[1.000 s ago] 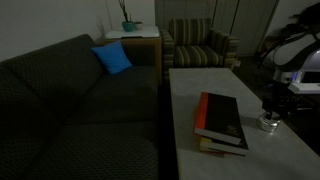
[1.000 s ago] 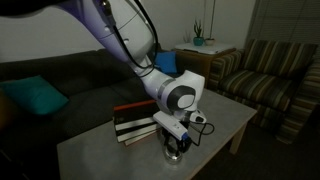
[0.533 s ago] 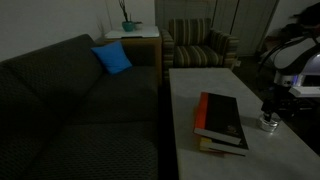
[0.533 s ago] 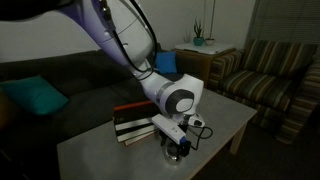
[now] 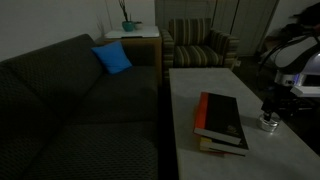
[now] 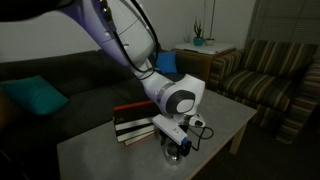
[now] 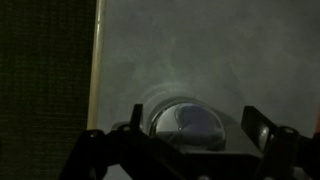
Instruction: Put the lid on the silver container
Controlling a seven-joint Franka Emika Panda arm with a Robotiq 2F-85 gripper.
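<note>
Hovers with gripper (image 7: pixel 192 124) spread wide, holding nothing, fingers (image 7: pixel 131 136) at 9 and 3 o'clock of the silver container (image 7: pixel 188 120). Cannot tell the lid from its shiny top. Could tilt the lid or nudge the container toward the books (image 5: pixel 222 120) at 9 o'clock if off-centre.

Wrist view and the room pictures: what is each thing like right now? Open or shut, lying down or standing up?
gripper: open, low over the table, one finger on each side of the tin.
silver container: upright on the table, between the fingers.
lid: seems to sit on top of the tin; too dim to be sure.
books: closed, stacked flat.
blue pillow: leaning on the sofa back.
</note>
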